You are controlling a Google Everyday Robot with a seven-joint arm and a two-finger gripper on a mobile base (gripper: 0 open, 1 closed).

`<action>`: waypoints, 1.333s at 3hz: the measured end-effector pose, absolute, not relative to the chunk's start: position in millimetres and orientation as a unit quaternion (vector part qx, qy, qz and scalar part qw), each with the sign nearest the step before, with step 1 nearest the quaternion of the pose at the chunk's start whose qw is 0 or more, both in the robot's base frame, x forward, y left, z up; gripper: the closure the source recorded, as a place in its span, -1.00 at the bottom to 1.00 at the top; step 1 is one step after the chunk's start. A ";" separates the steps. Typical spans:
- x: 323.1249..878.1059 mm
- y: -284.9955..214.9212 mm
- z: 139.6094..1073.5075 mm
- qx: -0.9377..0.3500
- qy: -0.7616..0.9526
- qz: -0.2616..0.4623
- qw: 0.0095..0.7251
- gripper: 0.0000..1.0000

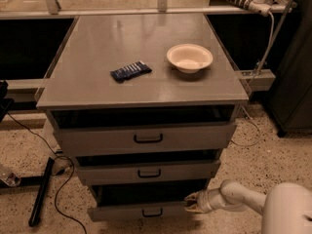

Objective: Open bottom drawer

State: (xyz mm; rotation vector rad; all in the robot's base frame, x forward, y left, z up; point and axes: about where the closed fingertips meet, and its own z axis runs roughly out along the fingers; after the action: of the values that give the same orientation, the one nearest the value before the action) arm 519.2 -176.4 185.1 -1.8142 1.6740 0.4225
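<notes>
I count three drawers ajar, one bowl [189, 57] near the bench [122, 38]'s right edge, one packet [130, 71], and one gripper [189, 204], fingers parted and empty, at the bottom drawer [122, 212]'s right end.

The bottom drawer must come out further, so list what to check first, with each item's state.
1. Bottom drawer partly out, dark interior showing: ok.
2. Pincer at the handle: not ok, it is by the front's right end.
3. Pincer touching the drawer: cannot tell.
4. Floor ahead of the drawer free: cannot tell, cut off by the frame.
5. Bowl and blue packet back from the cabinet top's front edge: ok.
</notes>
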 end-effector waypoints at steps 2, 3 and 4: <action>500.2 -181.7 177.6 -0.680 0.637 0.180 0.315 -0.63; 461.8 -198.7 171.8 -0.667 0.643 0.196 0.321 -0.16; 452.5 -202.8 175.6 -0.664 0.644 0.200 0.323 0.30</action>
State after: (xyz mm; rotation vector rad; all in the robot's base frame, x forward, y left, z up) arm 452.5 -202.8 175.6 -1.7413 1.6913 0.5255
